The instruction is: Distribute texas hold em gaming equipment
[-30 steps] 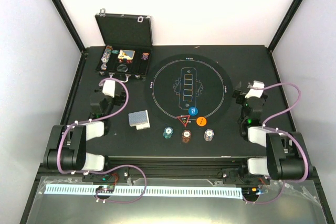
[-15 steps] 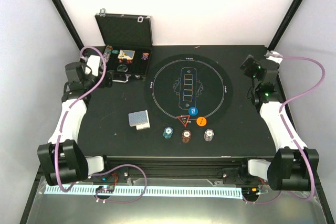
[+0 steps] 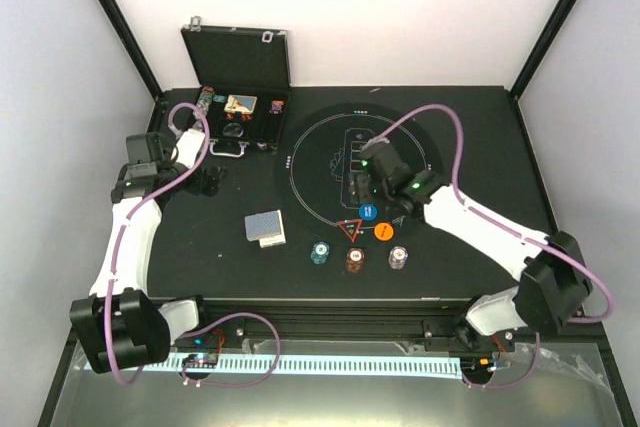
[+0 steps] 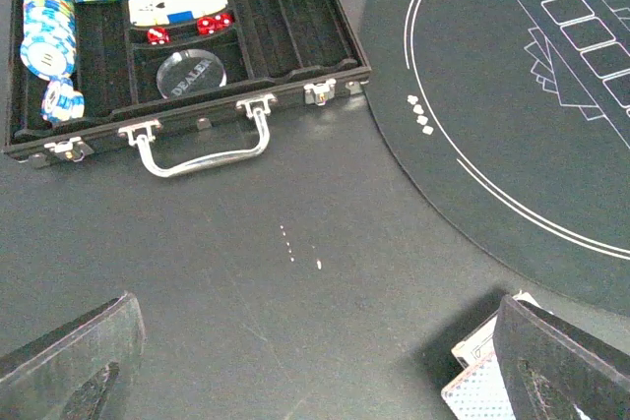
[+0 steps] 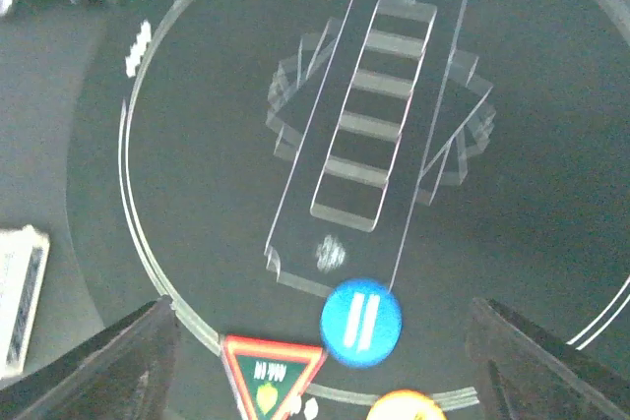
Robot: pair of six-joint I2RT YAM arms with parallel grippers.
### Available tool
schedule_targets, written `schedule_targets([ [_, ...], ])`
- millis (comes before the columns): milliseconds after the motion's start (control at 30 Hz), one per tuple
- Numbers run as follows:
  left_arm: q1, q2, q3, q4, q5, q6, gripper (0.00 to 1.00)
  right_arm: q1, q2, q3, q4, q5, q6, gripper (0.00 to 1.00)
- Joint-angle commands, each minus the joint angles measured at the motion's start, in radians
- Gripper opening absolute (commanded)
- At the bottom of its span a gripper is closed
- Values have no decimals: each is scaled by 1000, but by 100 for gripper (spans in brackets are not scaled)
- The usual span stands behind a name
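The blue-backed card deck [image 3: 265, 228] lies left of the round mat and shows at the lower right of the left wrist view [image 4: 479, 383]. A blue disc [image 3: 367, 212], red triangle marker [image 3: 350, 230] and orange disc [image 3: 383, 231] lie at the mat's near edge. Teal [image 3: 319, 253], red-brown [image 3: 354, 259] and white [image 3: 398, 258] chips stand in a row in front. My right gripper [image 3: 365, 190] hovers open over the blue disc [image 5: 361, 323] and triangle [image 5: 268, 371]. My left gripper [image 3: 210, 182] is open and empty, between the case and the deck.
The black hinged case [image 3: 235, 112] stands open at the back left with chips, cards and a dealer button inside [image 4: 187, 46]. The round black mat [image 3: 400, 137] with white outline fills the table's middle [image 4: 522, 115]. Black frame posts stand at both back corners.
My right arm has swung from the right edge in over the mat's centre. My left gripper has moved from beside the case toward the table's middle, nearer the deck.
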Motion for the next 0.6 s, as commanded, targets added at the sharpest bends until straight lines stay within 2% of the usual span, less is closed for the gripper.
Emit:
schedule_targets([
  [0, 7, -22, 36, -62, 24, 22, 99, 85, 68, -29, -200, -32, 91, 79],
  [267, 8, -21, 56, -69, 32, -10, 99, 125, 160, -68, -201, -139, 117, 73],
  [433, 7, -23, 60, -66, 21, -24, 99, 126, 239, -53, -196, -162, 110, 61],
  [567, 8, -27, 63, -70, 16, -24, 99, 125, 288, -33, -186, -174, 105, 59],
])
